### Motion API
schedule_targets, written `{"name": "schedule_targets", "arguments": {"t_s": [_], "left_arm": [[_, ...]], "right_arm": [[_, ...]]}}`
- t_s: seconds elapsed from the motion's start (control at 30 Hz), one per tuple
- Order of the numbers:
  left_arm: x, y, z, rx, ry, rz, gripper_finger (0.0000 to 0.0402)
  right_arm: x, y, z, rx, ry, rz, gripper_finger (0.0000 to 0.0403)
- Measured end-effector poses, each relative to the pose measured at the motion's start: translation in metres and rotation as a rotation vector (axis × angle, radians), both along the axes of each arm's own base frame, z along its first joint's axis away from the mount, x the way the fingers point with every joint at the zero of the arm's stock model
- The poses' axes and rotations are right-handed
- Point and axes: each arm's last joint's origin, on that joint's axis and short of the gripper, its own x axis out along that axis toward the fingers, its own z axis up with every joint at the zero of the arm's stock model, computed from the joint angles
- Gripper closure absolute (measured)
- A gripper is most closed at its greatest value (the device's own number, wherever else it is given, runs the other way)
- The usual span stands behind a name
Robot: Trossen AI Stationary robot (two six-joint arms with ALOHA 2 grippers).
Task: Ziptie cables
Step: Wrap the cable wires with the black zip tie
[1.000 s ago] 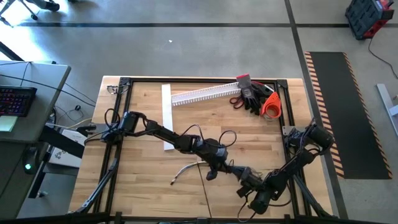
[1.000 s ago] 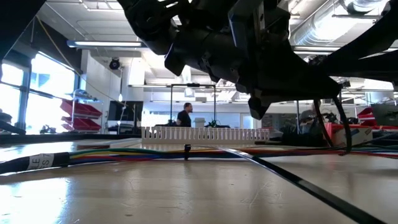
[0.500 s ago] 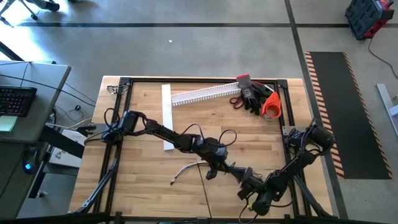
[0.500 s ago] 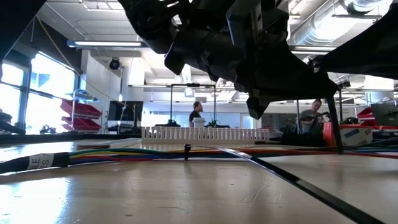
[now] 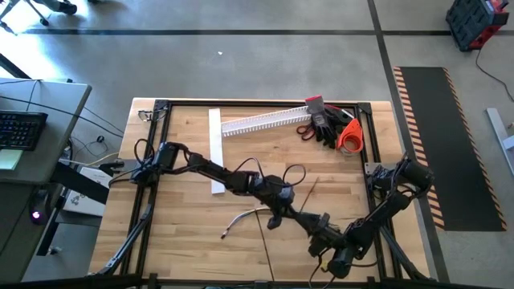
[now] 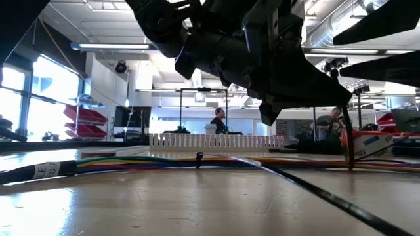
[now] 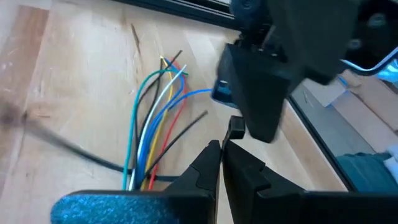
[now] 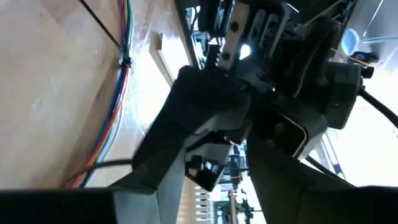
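Since a second ago, a ziptie (image 5: 308,191) has come into sight lying free on the table (image 5: 185,233), right of the left gripper (image 5: 275,221), and the right gripper (image 5: 320,225) has risen slightly. Both grippers meet near the table's front centre. Left fingers (image 7: 208,163) are pressed together with a thin black ziptie between them. The right gripper is partly open and still opening. Cables (image 7: 152,127) lie fanned on the wood beside the left gripper, their coloured ends spread. Another ziptie (image 6: 315,193) crosses the near tabletop.
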Motion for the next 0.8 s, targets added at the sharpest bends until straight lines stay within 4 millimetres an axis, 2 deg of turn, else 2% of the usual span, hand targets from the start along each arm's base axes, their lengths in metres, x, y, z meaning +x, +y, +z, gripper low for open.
{"name": "schedule_targets", "arguments": {"t_s": [0.17, 0.27, 0.43, 0.5, 0.6, 0.7, 0.8], "left_arm": [[-0.001, -0.001, -0.001, 0.001, 0.015, -0.005, 0.0401], [-0.001, -0.001, -0.002, 0.003, 0.027, -0.006, 0.0401], [-0.003, -0.006, -0.005, 0.045, 0.040, -0.005, 0.0401], [-0.005, -0.009, -0.005, 0.067, 0.044, -0.003, 0.0401], [-0.007, -0.016, -0.006, 0.118, 0.051, 0.006, 0.0402], [-0.008, -0.020, -0.004, 0.144, 0.044, 0.013, 0.0402], [-0.009, -0.024, -0.004, 0.159, 0.034, 0.002, 0.0401]], "right_arm": [[-0.001, 0.000, 0.000, -0.004, -0.008, -0.007, 0.0246], [-0.001, -0.001, 0.007, 0.062, -0.166, -0.090, 0.0247], [-0.006, -0.011, 0.046, 0.424, -0.401, -0.130, 0.0247], [-0.011, -0.023, 0.063, 0.600, -0.416, -0.128, 0.0247], [-0.021, -0.052, 0.082, 0.914, -0.356, -0.201, 0.0247], [-0.035, -0.085, 0.089, 1.185, -0.264, -0.443, 0.0247], [-0.052, -0.102, 0.083, 1.318, -0.254, -0.696, 0.0247]]}}
